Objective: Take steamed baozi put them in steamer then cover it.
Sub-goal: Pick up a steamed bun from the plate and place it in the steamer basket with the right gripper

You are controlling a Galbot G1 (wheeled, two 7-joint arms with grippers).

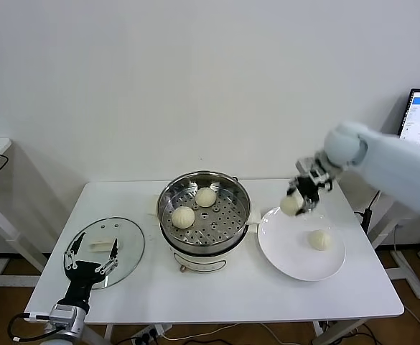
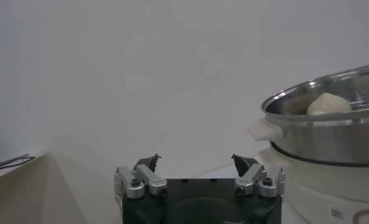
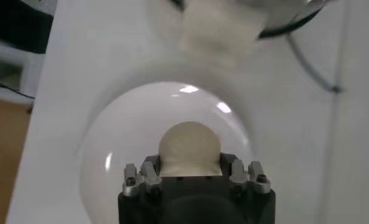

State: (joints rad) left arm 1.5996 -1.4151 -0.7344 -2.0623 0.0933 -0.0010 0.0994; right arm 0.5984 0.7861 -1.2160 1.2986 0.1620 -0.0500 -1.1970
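On the white rectangular table (image 1: 195,287) stands the round shiny stainless-steel steamer (image 1: 204,215) on its white base, and two pale, rounded steamed dough buns lie on its perforated tray: one toward the back (image 1: 206,196), one nearer the front and the robot's left (image 1: 183,216). To the steamer's right sits a flat round white plate (image 1: 296,251) with one more cream bun (image 1: 319,240) resting on it. The right tool (image 1: 296,200) hangs in the air above the plate's edge nearest the steamer, its fingers pressed onto a fourth bun (image 1: 291,205); from the right wrist view that bun (image 3: 189,149) fills the gap between the fingers, with the plate below it. On the robot's left lies a round clear glass lid (image 1: 113,248) with a white handle (image 1: 103,246), flat on the table, well apart from the steamer. The left tool (image 1: 90,257) is held high above the lid's near rim, its fingers spread wide and holding nothing.
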